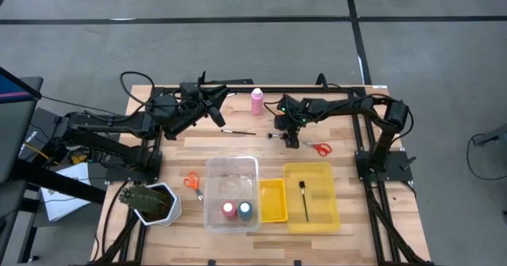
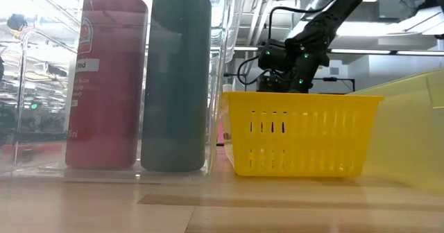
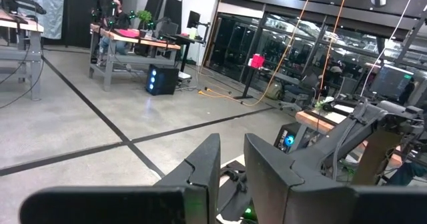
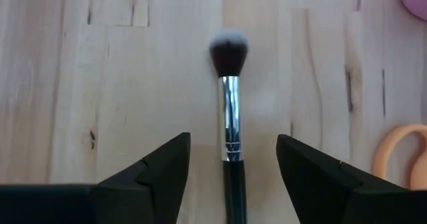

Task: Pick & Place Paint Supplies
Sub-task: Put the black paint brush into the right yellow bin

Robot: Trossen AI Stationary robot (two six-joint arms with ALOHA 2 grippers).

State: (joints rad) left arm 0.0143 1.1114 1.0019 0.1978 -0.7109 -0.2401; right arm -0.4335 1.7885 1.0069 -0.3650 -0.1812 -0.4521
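A dark-handled brush with a fluffy head (image 4: 229,54) lies flat on the wooden table (image 1: 333,108), also seen in the high view as the brush (image 1: 281,137). My right gripper (image 4: 233,177) hangs over its handle, slanting down, open, one finger on either side and apart from it; in the high view the right gripper (image 1: 288,133) is at mid table. My left gripper (image 3: 232,159) is raised and level over the far left, the left gripper (image 1: 212,109) open by a narrow gap with nothing in it. A pink bottle (image 1: 257,101) stands at the far edge. A thin brush (image 1: 238,131) lies nearby.
Red scissors (image 1: 319,148) lie right of the brush, orange scissors (image 1: 192,183) near left. A clear bin (image 1: 231,171) holds a red bottle (image 2: 107,80) and a dark blue bottle (image 2: 177,80). A small yellow basket (image 1: 272,199), a yellow bin (image 1: 321,210) holding a brush (image 1: 304,199), and a plant (image 1: 150,203) stand near.
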